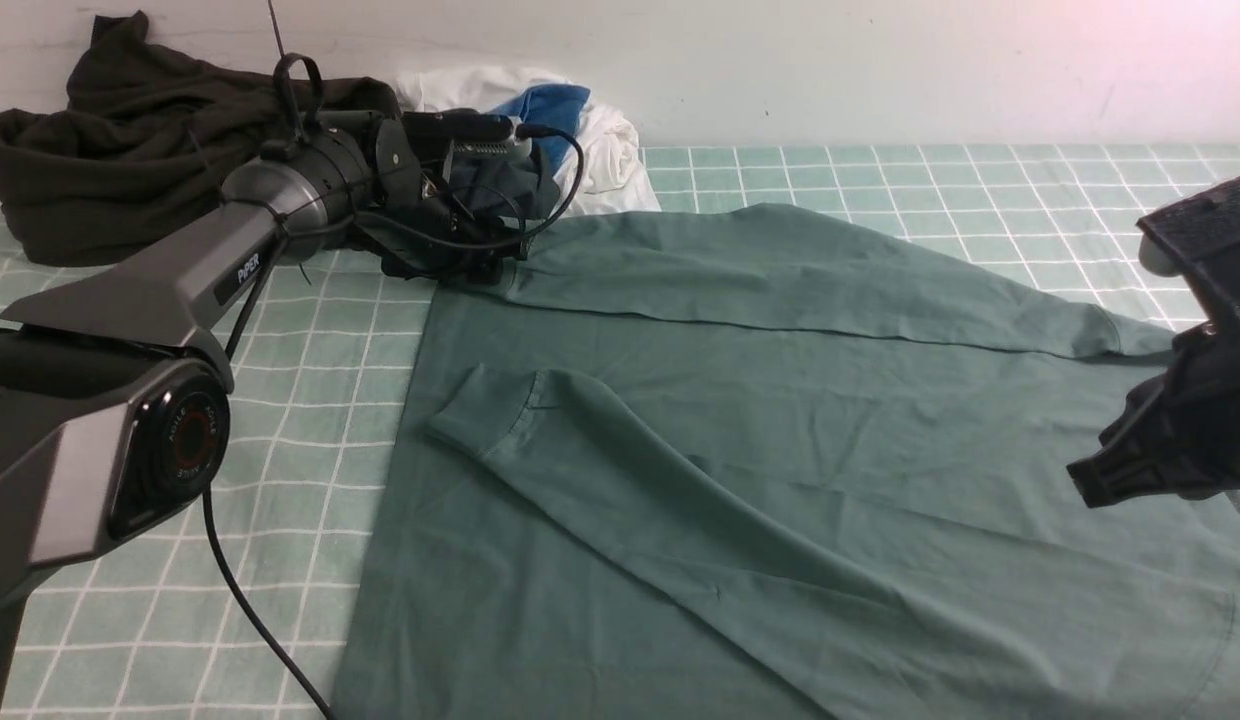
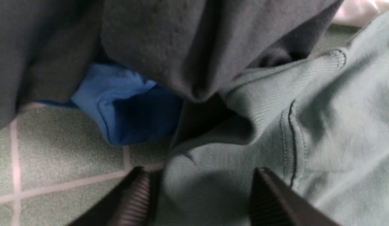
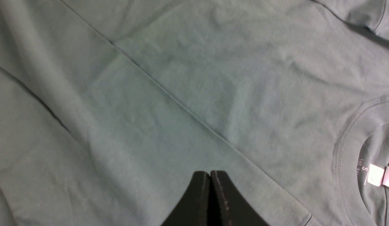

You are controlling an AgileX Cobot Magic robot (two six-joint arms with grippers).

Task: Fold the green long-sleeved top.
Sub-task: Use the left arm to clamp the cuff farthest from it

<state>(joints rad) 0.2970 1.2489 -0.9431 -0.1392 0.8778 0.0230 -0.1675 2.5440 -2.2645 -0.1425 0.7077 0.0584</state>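
**Left tool straddles far sleeve cuff of green top**

The large muted teal-green long-sleeved jersey top (image 1: 780, 420) lies spread flat on the table (image 1: 310, 420), which is covered by a pale green checked cloth. One sleeve is laid diagonally across the body, its near ribbed cuff (image 1: 485, 410) pointing toward the robot's left. The other sleeve runs along the far edge. At its far ribbed cuff (image 2: 276, 103) the left tool (image 2: 200, 194) stands released, jaws apart with the fabric between them. Just beyond, a dark grey garment (image 2: 182, 40) and a blue piece of cloth (image 2: 119, 106) are bunched together. The right tool (image 3: 210, 183) hangs clenched, holding nothing, over the top's body near the white neck label (image 3: 381, 175). A crumpled dark olive-black garment (image 1: 130, 160) sits at the far left.
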